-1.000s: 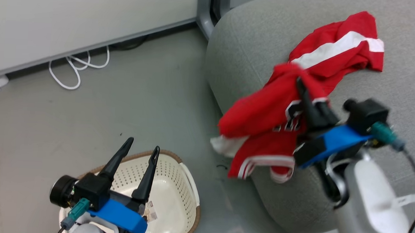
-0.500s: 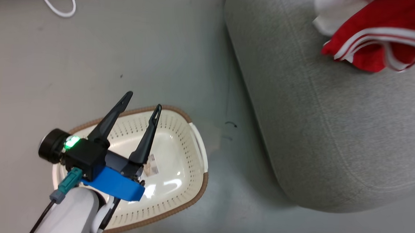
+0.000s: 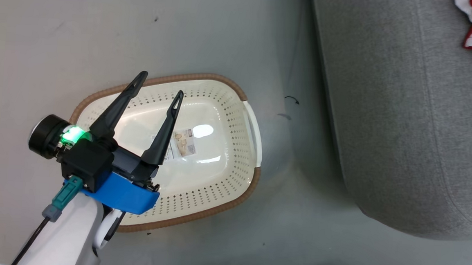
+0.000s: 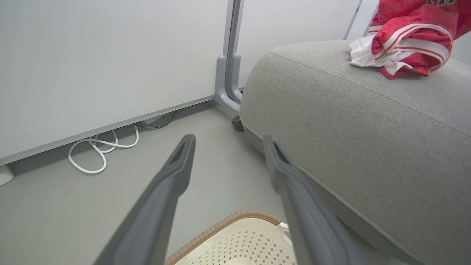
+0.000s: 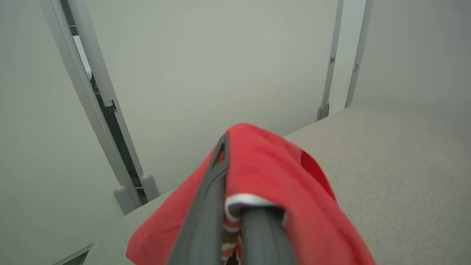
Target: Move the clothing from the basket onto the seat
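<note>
While my left end effector [image 3: 161, 83] hangs spread wide above the basket [image 3: 236, 124], which stands on the grey floor [image 3: 103, 26] just beside the seat [image 3: 384, 117], my right end effector [image 5: 228, 165] is pressed together on a fold of the red clothing [image 5: 268, 162]. I see its white-striped hem resting on top of the seat, well apart from the basket.
</note>
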You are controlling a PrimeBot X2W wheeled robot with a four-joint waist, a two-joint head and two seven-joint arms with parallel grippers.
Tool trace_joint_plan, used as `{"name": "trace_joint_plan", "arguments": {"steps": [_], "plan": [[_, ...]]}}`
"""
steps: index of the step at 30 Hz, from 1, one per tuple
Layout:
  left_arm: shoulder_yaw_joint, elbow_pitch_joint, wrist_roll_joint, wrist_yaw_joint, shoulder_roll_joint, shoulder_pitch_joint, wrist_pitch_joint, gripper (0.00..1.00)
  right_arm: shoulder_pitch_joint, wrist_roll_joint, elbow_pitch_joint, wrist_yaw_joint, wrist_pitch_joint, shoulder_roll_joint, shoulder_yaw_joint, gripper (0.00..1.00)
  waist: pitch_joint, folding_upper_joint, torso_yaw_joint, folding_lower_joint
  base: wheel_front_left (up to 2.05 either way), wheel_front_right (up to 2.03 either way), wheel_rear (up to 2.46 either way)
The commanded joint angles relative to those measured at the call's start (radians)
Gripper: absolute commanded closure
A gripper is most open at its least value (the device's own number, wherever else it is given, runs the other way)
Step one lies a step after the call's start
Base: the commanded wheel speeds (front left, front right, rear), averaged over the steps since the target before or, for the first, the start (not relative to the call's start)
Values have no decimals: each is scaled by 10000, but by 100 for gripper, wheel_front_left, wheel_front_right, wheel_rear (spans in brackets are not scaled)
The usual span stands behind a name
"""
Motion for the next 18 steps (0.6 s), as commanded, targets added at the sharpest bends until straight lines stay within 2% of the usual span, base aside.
{"name": "trace_joint_plan", "arguments": {"steps": [1, 4, 5, 6, 7, 8, 18], "plan": [[33, -81, 55, -7, 40, -89, -30, 0, 231, -137, 401, 5, -136, 89, -183, 100, 156, 0, 151, -2, 0, 0, 0], [34, -108, 76, -7, 51, -58, -30, 0, 375, -315, 1051, 5, -270, 253, -195, 100, 189, 0, 219, -2, 0, 0, 0], [33, -107, 75, -7, 41, -57, -30, 0, 422, -395, 1218, 5, -337, 272, -166, 93, 182, 0, 244, -2, 0, 0, 0], [33, -102, 79, -7, 19, -56, -30, 0, 469, -458, 1369, 5, -375, 305, -139, 62, 162, 0, 274, -2, 0, 0, 0], [32, -90, 83, -7, -5, -51, -30, 0, 500, -492, 1530, 5, -433, 346, -103, 19, 136, 0, 302, -2, 0, 0, 0], [34, -76, 85, -7, -25, -45, -30, 0, 518, -537, 1679, 5, -416, 381, -91, 0, 113, 0, 325, -2, 0, 0, 0], [142, 234, 8, -7, -528, 88, -30, 0, 980, -997, 2401, 5, -574, 334, 961, 0, -765, 0, 614, -2, 0, 0, 0]]}}
